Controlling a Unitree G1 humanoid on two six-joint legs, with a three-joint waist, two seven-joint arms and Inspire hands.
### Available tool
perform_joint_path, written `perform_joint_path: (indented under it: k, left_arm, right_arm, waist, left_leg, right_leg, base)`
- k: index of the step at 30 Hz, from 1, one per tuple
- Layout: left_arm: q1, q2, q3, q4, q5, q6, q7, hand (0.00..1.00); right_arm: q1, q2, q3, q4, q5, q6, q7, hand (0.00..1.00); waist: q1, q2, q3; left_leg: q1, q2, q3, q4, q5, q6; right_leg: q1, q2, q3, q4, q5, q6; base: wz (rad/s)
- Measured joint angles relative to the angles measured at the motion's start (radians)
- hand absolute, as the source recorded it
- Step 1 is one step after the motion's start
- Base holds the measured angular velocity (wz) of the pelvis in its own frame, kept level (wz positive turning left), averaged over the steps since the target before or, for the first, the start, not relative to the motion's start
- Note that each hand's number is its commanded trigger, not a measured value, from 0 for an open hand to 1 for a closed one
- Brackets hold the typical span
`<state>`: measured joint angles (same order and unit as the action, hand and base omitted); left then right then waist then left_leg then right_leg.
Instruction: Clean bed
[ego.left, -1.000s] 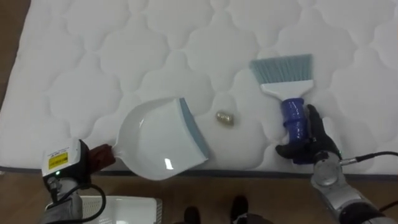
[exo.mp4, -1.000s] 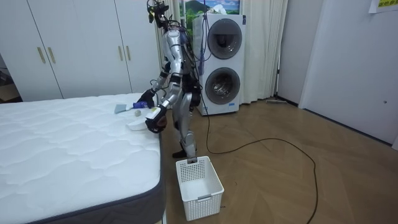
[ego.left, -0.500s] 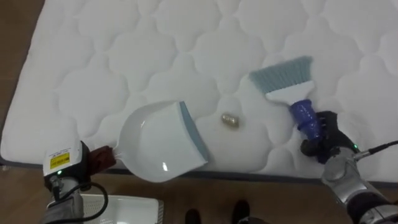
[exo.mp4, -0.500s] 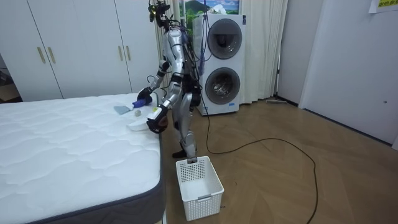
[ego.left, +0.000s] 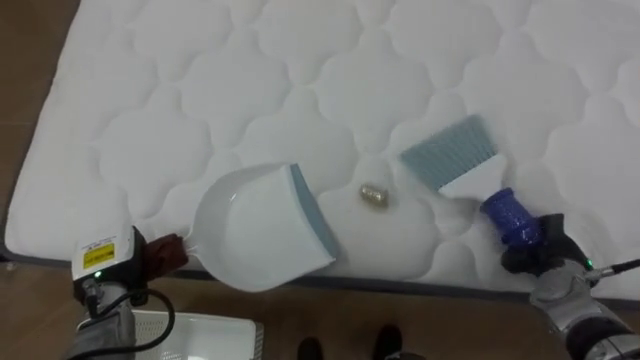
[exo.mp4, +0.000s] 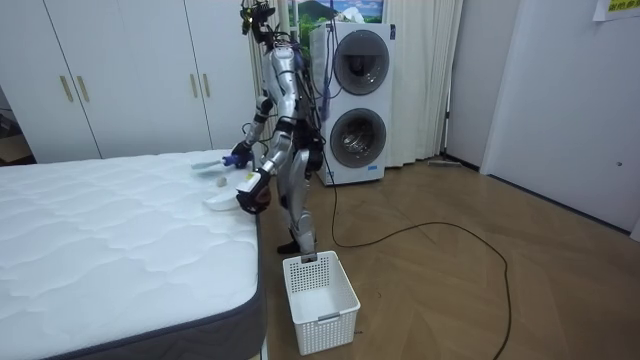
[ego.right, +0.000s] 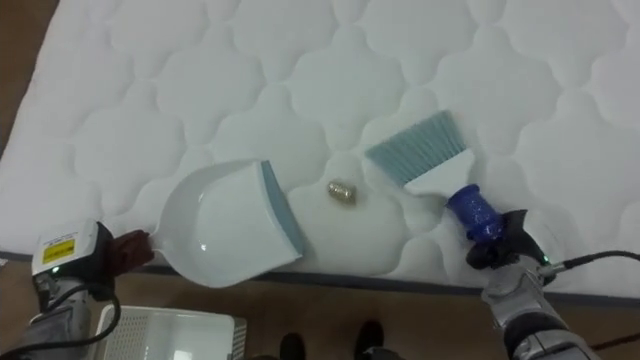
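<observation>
Right hand (ego.left: 535, 255): closed round the blue handle of the brush (ego.left: 450, 152); bristles rest on the bed (ego.left: 250, 80), near a small scrap (ego.left: 374, 195) and to its right, not touching it. Left hand (ego.left: 160, 252): gripping the handle of the dustpan (ego.left: 260, 230); the pan lies at the bed's near edge, mouth toward the scrap, just left of it and apart. I stand bent forward at the bed's side; a white basket (exo.mp4: 320, 298) sits on the floor by my feet.

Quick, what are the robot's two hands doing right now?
Left hand: closed around the handle of the white dustpan.
Right hand: closed around the blue handle of the brush.
</observation>
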<state>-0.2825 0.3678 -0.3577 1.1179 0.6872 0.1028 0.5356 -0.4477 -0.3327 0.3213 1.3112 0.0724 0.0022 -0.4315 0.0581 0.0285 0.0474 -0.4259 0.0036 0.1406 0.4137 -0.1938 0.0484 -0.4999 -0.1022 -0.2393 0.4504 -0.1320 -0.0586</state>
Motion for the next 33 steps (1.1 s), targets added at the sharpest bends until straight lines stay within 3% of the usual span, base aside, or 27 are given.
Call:
perform_joint_path:
  k: [4, 10, 13, 17, 21, 28, 33]
  left_arm:
    - [0.000, 0.000, 0.002, 0.000, 0.006, 0.000, 0.012, 1.00]
    - [-0.013, 0.007, 0.006, 0.002, 0.060, 0.001, 0.094, 1.00]
    - [-0.024, 0.013, 0.006, 0.002, 0.073, 0.001, 0.132, 1.00]
    - [-0.042, 0.030, 0.005, 0.001, 0.113, 0.000, 0.165, 1.00]
    - [-0.052, 0.060, 0.000, 0.001, 0.136, 0.014, 0.199, 1.00]
    - [-0.061, 0.075, -0.004, 0.002, 0.149, 0.021, 0.225, 1.00]
    - [-0.089, 0.082, -0.004, 0.005, 0.152, 0.023, 0.229, 1.00]
  right_arm:
    - [0.001, -0.003, -0.042, 0.008, 0.074, 0.000, 0.011, 1.00]
    - [-0.002, -0.025, -0.080, 0.006, 0.158, 0.013, 0.032, 1.00]
    - [-0.005, -0.035, -0.081, 0.008, 0.156, 0.020, 0.035, 1.00]
    - [-0.008, -0.051, -0.078, 0.008, 0.030, 0.042, 0.028, 1.00]
    - [-0.014, -0.096, -0.063, -0.002, -0.042, 0.071, 0.001, 1.00]
    - [-0.075, -0.142, 0.003, -0.023, -0.123, 0.088, -0.024, 1.00]
    - [-0.151, -0.145, 0.018, -0.025, -0.346, 0.089, -0.023, 1.00]
  waist:
    - [-0.001, 0.000, -0.0001]
    - [0.001, -0.003, -0.0013]
    - [-0.002, -0.018, -0.0024]
    - [0.000, -0.054, -0.0007]
    - [0.002, -0.081, 0.0046]
    - [0.002, -0.094, 0.0124]
    - [0.004, -0.112, 0.0234]
  left_leg:
    - [-0.003, 0.000, -0.002, 0.001, 0.000, 0.000]
    - [-0.011, -0.001, 0.000, 0.002, 0.000, 0.000]
    - [-0.029, -0.001, 0.000, 0.010, 0.000, 0.001]
    - [-0.043, 0.002, 0.006, 0.024, 0.000, 0.001]
    - [-0.051, 0.003, 0.015, 0.037, -0.003, 0.005]
    - [-0.061, 0.011, 0.021, 0.054, -0.006, 0.003]
    - [-0.091, 0.014, 0.021, 0.071, -0.006, 0.004]
  right_leg:
    - [-0.003, 0.000, -0.001, 0.000, 0.000, 0.000]
    - [-0.013, -0.001, 0.003, 0.004, 0.000, 0.000]
    - [-0.032, -0.003, 0.003, 0.017, 0.000, 0.000]
    - [-0.044, -0.001, 0.012, 0.018, 0.000, -0.001]
    - [-0.057, -0.003, 0.021, 0.035, 0.000, -0.001]
    - [-0.065, 0.001, 0.021, 0.037, 0.004, -0.008]
    - [-0.091, -0.001, 0.018, 0.053, 0.006, -0.012]
  base:
    - [0.00]
    - [0.00]
    - [0.00]
    - [-0.03]
    - [-0.05]
    - [-0.04]
    - [0.00]
